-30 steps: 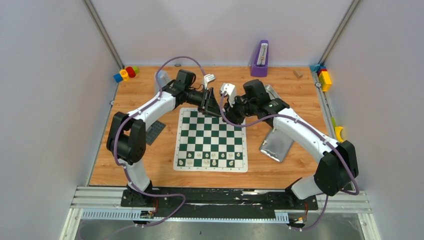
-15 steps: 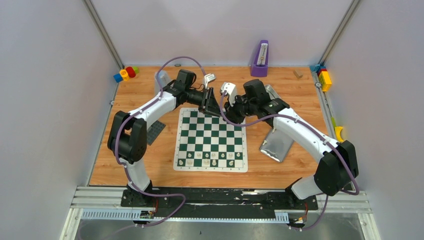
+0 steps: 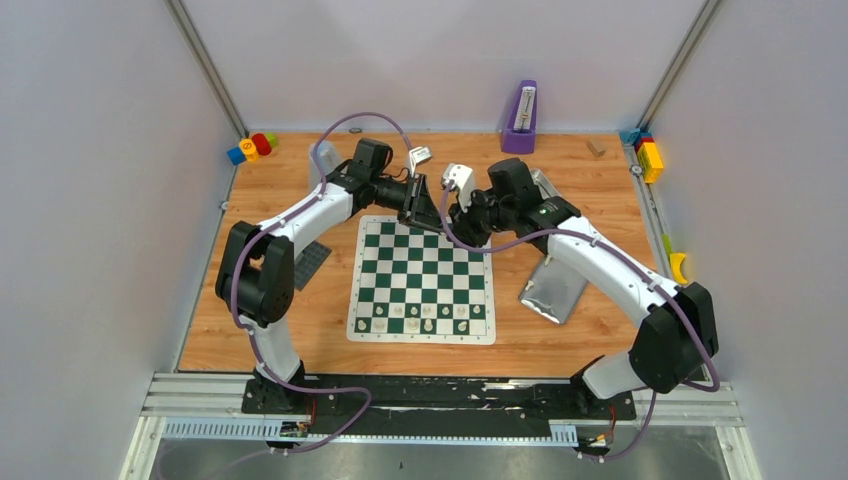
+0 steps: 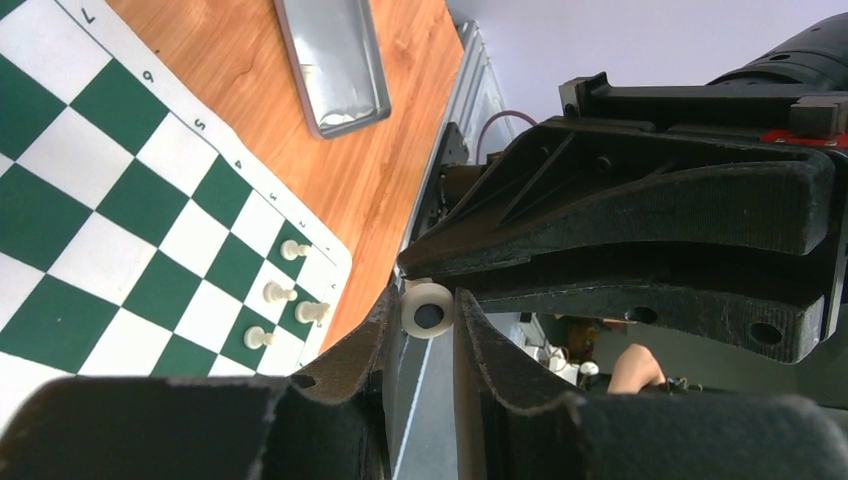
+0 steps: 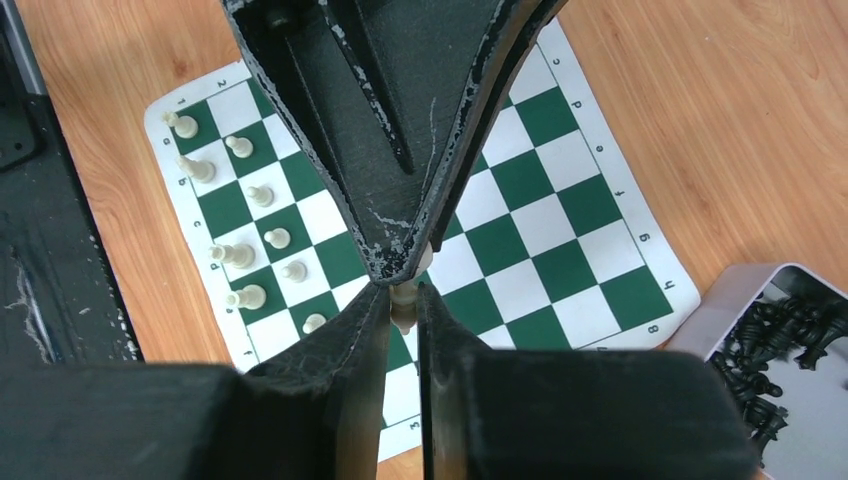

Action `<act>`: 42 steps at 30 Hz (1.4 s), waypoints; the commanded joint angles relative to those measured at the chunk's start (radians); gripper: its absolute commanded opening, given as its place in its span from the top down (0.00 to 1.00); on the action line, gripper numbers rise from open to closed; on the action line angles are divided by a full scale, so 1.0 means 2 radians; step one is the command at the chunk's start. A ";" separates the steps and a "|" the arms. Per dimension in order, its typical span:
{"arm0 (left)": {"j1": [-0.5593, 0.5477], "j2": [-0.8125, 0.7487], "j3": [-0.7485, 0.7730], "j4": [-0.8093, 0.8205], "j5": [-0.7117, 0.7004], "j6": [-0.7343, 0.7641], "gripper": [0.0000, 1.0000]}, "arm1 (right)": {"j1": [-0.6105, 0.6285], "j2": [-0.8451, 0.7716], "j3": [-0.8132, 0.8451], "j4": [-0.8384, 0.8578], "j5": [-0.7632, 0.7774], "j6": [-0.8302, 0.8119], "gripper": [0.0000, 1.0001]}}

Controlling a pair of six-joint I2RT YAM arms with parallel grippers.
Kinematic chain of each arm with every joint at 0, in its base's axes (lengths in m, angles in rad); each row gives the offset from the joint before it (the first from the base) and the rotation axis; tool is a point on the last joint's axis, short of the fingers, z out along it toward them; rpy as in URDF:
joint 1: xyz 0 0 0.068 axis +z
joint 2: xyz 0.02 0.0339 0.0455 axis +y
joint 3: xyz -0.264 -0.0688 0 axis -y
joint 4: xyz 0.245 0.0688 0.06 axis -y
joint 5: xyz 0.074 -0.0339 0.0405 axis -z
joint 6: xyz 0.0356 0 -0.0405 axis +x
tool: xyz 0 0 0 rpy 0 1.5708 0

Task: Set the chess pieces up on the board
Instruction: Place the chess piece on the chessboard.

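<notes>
My right end effector [image 5: 403, 300] is nearly closed on a cream chess piece [image 5: 404, 312], holding it in the air over the far edge of the board [image 3: 440, 270]. My left end effector [image 4: 425, 312] has its fingers narrowly either side of that piece's round base. Whether they grip it I cannot tell. Other chess pieces [image 3: 420, 318] stand on the board's near rows.

Board [image 3: 421, 278]: dark green/white checks, white border. Chess pieces [image 3: 412, 313]: cream-white. Counter [image 3: 590, 200]: orange-brown wood grain. Fingers [image 5: 340, 370]: black. Arms [image 3: 610, 265]: white links, black joints; cables [image 3: 365, 118] purple. Tin [image 5: 815, 420]: silver-grey, black pieces [image 5: 770, 335] inside.
</notes>
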 commanded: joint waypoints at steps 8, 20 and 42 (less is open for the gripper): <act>0.027 -0.041 -0.069 0.201 0.061 -0.118 1.00 | -0.067 -0.067 -0.001 0.039 -0.123 0.058 0.57; 0.038 -0.060 -0.150 0.586 0.083 -0.385 1.00 | -0.127 -0.038 -0.035 0.113 -0.325 0.178 0.52; 0.038 -0.064 -0.177 0.707 0.064 -0.440 1.00 | -0.131 0.029 -0.007 0.177 -0.403 0.266 0.49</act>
